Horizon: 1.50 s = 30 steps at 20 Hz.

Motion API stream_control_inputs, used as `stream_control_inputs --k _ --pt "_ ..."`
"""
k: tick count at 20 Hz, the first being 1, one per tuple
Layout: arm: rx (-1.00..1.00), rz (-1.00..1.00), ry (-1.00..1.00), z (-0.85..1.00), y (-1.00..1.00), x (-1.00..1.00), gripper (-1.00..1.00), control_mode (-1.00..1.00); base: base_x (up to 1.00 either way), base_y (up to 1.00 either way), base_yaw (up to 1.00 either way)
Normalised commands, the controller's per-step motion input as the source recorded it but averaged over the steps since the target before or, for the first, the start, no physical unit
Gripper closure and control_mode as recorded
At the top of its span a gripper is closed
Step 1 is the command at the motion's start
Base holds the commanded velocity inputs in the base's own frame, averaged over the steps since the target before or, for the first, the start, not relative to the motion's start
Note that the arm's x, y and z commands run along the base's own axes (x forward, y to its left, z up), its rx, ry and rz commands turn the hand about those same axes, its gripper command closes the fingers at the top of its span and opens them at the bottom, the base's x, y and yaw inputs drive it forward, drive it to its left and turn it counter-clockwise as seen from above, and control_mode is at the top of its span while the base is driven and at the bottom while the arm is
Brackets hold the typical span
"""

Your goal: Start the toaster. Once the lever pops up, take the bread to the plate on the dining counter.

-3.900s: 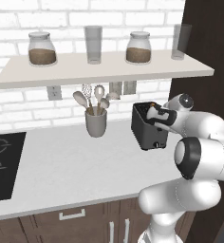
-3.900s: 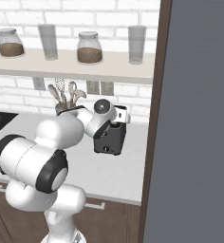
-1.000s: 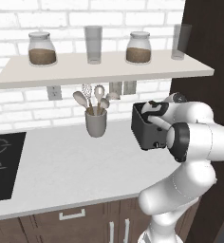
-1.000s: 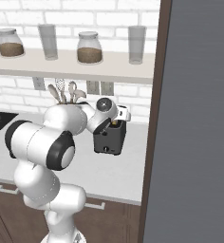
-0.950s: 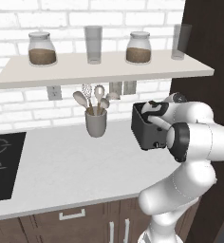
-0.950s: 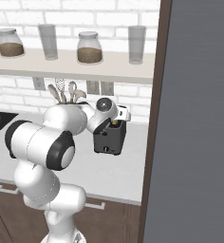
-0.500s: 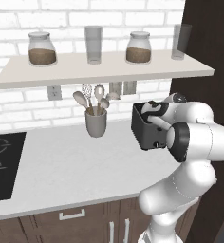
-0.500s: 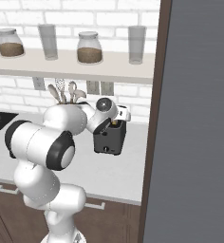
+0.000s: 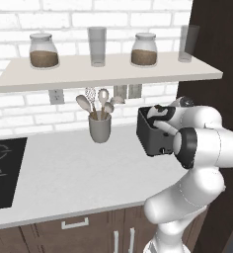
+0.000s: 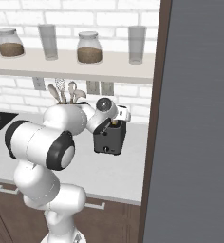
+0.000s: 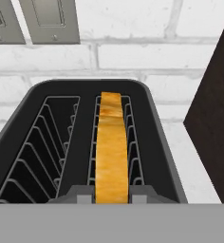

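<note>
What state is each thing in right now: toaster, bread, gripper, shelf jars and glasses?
toaster: upright on the counter.
bread: on edge in the right-hand slot in the hand view; other slot empty.
gripper: fingers apart, one on each side of the bread, at the toaster's top.
jars: lidded, partly filled.
glasses: upright, empty.

Arm (image 9: pixel 202 143) folded closer toward toaster (image 9: pixel 155 133)

toaster (image 11: pixel 152 142): black, seen from above, two wire-lined slots
bread (image 11: pixel 112 152): golden slice standing on edge in the right slot
left slot: empty
wall (image 11: pixel 147 57): white brick behind, two grey outlet plates (image 11: pixel 50 21) at top left
</note>
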Motion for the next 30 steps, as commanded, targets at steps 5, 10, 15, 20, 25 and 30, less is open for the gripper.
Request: stream_control_inputs --k 5,10,15,20,25,30 --pt "0.00 0.00 0.00 0.00 0.00 0.00 1.00 -1.00 0.00 0.00 0.00" --pt "0.00 0.00 -0.02 0.00 0.00 0.00 1.00 -1.00 0.00 0.00 0.00" --pt "0.00 0.00 0.00 0.17 0.00 -0.01 1.00 -1.00 0.00 0.00 0.00" --pt "0.00 0.00 0.00 0.44 0.00 -0.05 1.00 -1.00 0.00 0.00 0.00" --pt "0.00 0.00 -0.01 0.49 0.03 -0.16 1.00 -1.00 0.00 0.00 0.00" --pt "-0.02 0.00 0.00 0.55 0.04 -0.43 1.00 -1.00 0.00 0.00 0.00"
